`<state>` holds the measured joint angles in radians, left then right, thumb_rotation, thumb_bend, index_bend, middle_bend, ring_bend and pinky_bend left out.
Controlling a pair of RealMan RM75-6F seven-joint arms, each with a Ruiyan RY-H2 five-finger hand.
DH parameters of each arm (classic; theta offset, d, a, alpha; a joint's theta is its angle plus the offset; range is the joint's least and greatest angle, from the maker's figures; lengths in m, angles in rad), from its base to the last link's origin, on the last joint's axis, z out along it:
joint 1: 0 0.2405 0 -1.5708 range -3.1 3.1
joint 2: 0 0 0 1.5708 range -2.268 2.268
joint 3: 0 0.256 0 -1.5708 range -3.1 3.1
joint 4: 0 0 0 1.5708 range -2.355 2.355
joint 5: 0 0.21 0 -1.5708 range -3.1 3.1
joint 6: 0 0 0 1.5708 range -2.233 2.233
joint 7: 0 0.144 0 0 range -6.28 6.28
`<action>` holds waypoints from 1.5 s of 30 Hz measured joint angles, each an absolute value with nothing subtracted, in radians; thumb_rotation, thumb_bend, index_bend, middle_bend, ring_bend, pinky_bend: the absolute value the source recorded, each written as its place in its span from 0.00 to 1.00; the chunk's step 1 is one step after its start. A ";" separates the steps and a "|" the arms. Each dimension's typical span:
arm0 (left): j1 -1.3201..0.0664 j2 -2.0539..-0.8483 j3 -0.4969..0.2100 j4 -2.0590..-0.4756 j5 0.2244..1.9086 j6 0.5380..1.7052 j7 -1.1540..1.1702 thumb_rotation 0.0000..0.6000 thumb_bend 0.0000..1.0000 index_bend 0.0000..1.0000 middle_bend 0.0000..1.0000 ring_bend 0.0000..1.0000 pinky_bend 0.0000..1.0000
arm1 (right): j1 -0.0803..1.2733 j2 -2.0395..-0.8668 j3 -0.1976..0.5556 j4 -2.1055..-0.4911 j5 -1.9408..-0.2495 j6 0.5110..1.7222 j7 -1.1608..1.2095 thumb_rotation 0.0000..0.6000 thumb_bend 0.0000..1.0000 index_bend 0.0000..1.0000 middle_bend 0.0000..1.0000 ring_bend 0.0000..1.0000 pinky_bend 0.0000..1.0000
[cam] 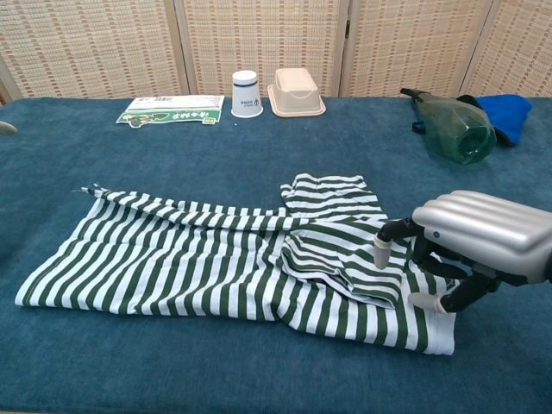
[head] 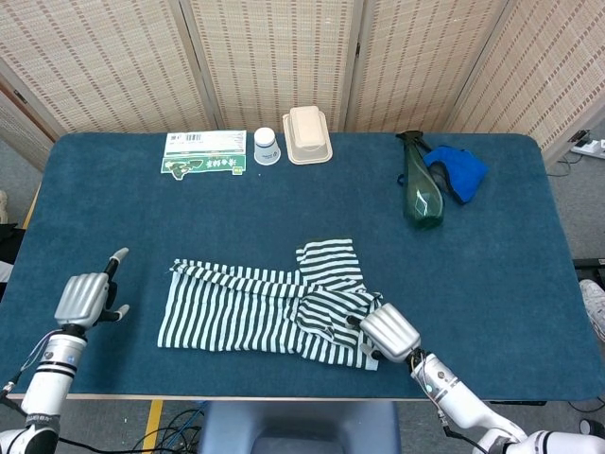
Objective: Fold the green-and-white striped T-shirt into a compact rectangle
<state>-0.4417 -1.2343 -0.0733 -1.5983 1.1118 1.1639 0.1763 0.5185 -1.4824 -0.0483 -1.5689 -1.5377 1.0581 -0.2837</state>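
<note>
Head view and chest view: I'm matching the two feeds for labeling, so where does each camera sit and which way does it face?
Head view: sits high, looks steeply down on the whole table; shows the left hand and right hand with their forearms, either side of the striped T-shirt.
Chest view: sits low at the near table edge, looks forward across the T-shirt toward the wicker screens; only the right hand shows clearly.
Shared: the T-shirt, the right hand at its collar end, the paper cup, the green bottle.
</note>
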 measured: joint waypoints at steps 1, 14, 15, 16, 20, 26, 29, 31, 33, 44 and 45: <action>-0.433 -1.226 -0.069 -1.608 1.124 1.172 0.172 1.00 0.25 0.00 0.84 0.83 0.93 | 0.520 -1.485 -0.048 -1.567 -1.535 1.053 -0.285 1.00 0.31 0.39 0.91 0.97 1.00; -0.403 -1.195 -0.065 -1.647 1.165 1.178 0.158 1.00 0.25 0.00 0.84 0.82 0.93 | 0.525 -1.511 -0.047 -1.556 -1.529 1.026 -0.317 1.00 0.35 0.46 0.91 0.97 1.00; -0.402 -1.195 -0.066 -1.647 1.165 1.177 0.157 1.00 0.25 0.00 0.84 0.83 0.93 | 0.526 -1.515 -0.045 -1.553 -1.527 1.025 -0.318 1.00 0.36 0.47 0.91 0.97 1.00; -0.401 -1.195 -0.067 -1.647 1.167 1.176 0.156 1.00 0.25 0.00 0.84 0.83 0.93 | 0.528 -1.520 -0.043 -1.550 -1.524 1.022 -0.319 1.00 0.37 0.47 0.91 0.97 1.00; -0.395 -1.193 -0.067 -1.647 1.171 1.174 0.156 1.00 0.25 0.00 0.84 0.83 0.93 | 0.530 -1.528 -0.037 -1.545 -1.519 1.019 -0.321 1.00 0.39 0.48 0.92 0.97 1.00; -0.389 -1.187 -0.068 -1.651 1.175 1.168 0.155 1.00 0.25 0.00 0.84 0.83 0.93 | 0.529 -1.523 -0.036 -1.554 -1.515 1.020 -0.317 1.00 0.39 0.48 0.92 0.97 1.00; -0.388 -1.184 -0.069 -1.655 1.176 1.164 0.156 1.00 0.25 0.00 0.84 0.83 0.93 | 0.526 -1.514 -0.040 -1.566 -1.523 1.026 -0.317 1.00 0.39 0.48 0.92 0.97 1.00; -0.387 -1.184 -0.070 -1.658 1.178 1.162 0.157 1.00 0.25 0.00 0.84 0.83 0.93 | 0.525 -1.509 -0.043 -1.574 -1.529 1.029 -0.319 1.00 0.39 0.48 0.92 0.97 1.00; -0.387 -1.184 -0.071 -1.660 1.181 1.162 0.159 1.00 0.25 0.00 0.84 0.83 0.93 | 0.525 -1.508 -0.043 -1.579 -1.530 1.030 -0.321 1.00 0.39 0.48 0.92 0.97 1.00; -0.380 -1.178 -0.075 -1.662 1.173 1.150 0.157 1.00 0.25 0.00 0.84 0.83 0.93 | 0.532 -1.525 -0.036 -1.565 -1.509 1.006 -0.340 1.00 0.39 0.48 0.92 0.97 1.00; -0.380 -1.179 -0.075 -1.661 1.173 1.149 0.156 1.00 0.25 0.00 0.84 0.83 0.93 | 0.533 -1.527 -0.035 -1.563 -1.508 1.005 -0.341 1.00 0.39 0.48 0.92 0.97 1.00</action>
